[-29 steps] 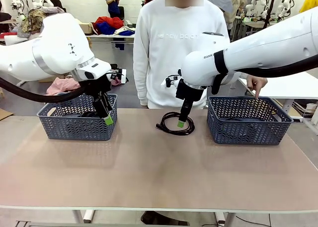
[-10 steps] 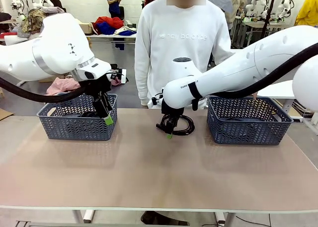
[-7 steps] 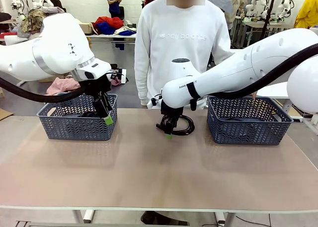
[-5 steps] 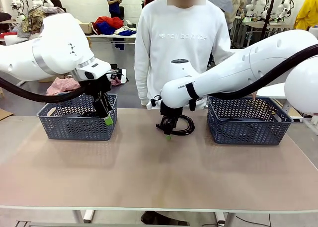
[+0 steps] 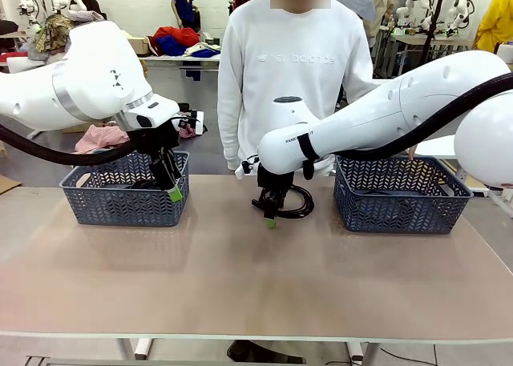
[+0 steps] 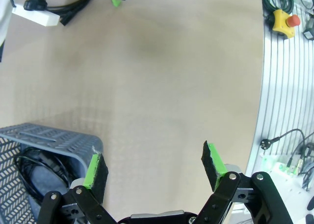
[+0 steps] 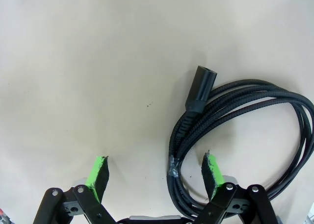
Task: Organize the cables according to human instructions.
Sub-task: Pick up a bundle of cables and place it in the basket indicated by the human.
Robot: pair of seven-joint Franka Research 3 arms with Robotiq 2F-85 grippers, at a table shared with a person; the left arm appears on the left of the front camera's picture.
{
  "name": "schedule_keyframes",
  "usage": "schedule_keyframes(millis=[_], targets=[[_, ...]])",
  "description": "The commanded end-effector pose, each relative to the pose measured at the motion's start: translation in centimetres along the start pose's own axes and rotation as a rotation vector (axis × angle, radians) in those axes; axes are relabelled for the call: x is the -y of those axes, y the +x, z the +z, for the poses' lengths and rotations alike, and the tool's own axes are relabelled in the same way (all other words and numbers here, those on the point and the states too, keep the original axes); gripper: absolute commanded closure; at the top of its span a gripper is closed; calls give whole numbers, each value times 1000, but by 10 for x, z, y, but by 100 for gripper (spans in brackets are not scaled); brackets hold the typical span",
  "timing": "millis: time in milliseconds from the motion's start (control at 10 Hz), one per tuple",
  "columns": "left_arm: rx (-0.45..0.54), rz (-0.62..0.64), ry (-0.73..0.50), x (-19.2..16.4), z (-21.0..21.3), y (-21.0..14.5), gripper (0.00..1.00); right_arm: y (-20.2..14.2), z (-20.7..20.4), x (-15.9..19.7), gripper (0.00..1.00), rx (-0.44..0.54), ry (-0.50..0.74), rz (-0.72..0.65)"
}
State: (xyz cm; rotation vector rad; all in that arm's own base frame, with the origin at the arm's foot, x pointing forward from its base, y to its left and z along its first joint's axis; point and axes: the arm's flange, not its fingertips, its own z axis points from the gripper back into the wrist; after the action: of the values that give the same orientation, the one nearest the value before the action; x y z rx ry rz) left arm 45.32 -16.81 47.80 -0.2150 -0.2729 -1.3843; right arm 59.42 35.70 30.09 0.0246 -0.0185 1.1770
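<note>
Pick-up step: the right gripper (image 7: 156,172) hangs low at frame centre, fingers apart, off the edge of the coiled cable (image 7: 245,131) on the tabletop (image 5: 240,278). Next it must straddle the strands, then clamp. The left gripper (image 6: 154,165) gapes beside the left basket (image 5: 124,194).

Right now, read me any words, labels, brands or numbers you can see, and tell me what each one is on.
"FRANKA R...": black print on the right arm, small and only partly readable.
Pale print across the chest of the person's white sweatshirt: too faint to read.
No print readable on the baskets, the cable or the table.
</note>
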Motion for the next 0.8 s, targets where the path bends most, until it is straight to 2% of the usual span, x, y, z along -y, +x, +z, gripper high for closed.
schedule_keyframes(millis=[0, 700], targets=[[2, 1, 8, -1, 1, -2, 0, 6, 4, 2, 0, -5, 27, 22], [2, 1, 8, -1, 1, -2, 0, 8, 3, 2, 0, -8, 67, 26]])
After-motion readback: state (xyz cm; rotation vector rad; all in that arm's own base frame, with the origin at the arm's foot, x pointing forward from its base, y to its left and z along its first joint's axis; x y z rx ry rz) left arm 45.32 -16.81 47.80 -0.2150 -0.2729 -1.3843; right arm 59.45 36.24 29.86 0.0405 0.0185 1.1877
